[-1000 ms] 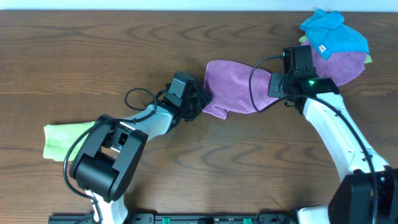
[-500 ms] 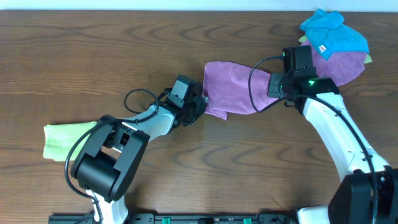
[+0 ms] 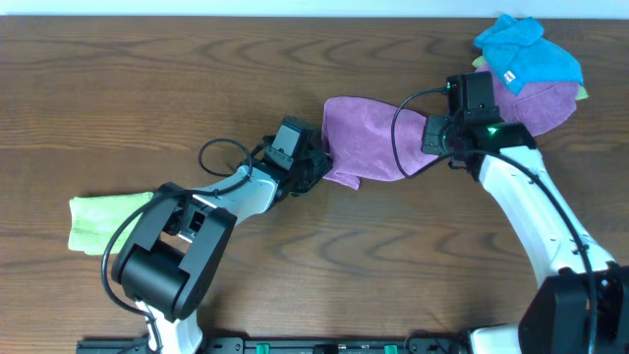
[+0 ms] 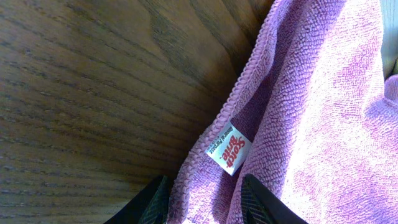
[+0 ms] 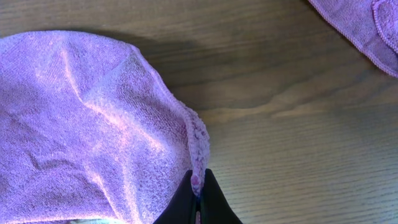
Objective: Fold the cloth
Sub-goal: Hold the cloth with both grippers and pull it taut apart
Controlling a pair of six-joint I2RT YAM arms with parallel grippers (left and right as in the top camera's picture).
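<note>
Gripping nubby purple terry cloth (image 3: pixel 364 138)

You have one label you can read: a small white tag (image 4: pixel 229 147) sewn into the hem of the purple cloth (image 4: pixel 311 93), seen in the left wrist view. Its red lettering, set in two slanted lines, reads "Scotch-Brite". A line of smaller dark print runs along one edge of it, too fine to make out. The tag sits tilted where the hem folds over. In the overhead view, the blue cloth (image 3: pixel 531 54) at the far right of the tabletop (image 3: pixel 147 98) shows a second tag (image 3: pixel 509 77), white with a red mark, but it is too small for you to read.
</note>
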